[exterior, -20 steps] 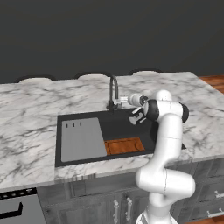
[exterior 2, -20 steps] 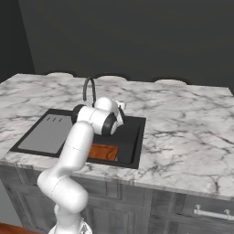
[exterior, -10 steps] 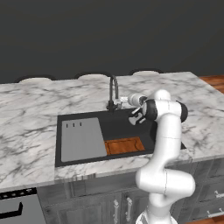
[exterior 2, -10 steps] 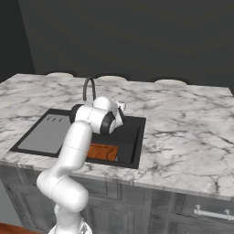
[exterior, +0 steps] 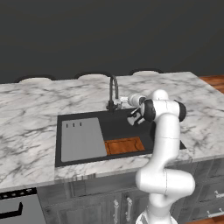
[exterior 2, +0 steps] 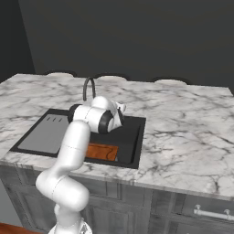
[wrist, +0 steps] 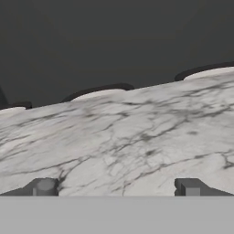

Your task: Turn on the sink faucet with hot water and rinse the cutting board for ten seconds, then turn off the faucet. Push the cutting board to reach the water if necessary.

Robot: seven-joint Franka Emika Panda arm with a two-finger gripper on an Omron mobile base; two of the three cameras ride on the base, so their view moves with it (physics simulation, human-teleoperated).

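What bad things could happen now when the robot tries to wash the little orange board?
1. The open two-finger gripper sits close beside the slim dark gooseneck faucet, with nothing held. It could bump the spout instead of its small side lever.
2. No water is running yet, and the small orange-brown wooden cutting board lies at the front of the black sink basin, away from the spout. A stream might miss it unless the board is pushed.

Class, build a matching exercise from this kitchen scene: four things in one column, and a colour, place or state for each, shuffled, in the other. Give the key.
Things
1. cutting board
2. sink faucet
3. grey slab
4. claw

Descriptions
A. open, holding nothing
B. orange-brown, lying in the sink
C. dark, arched, no water running
D. three slots, in the left of the basin

Pairs: 1-B, 2-C, 3-D, 4-A
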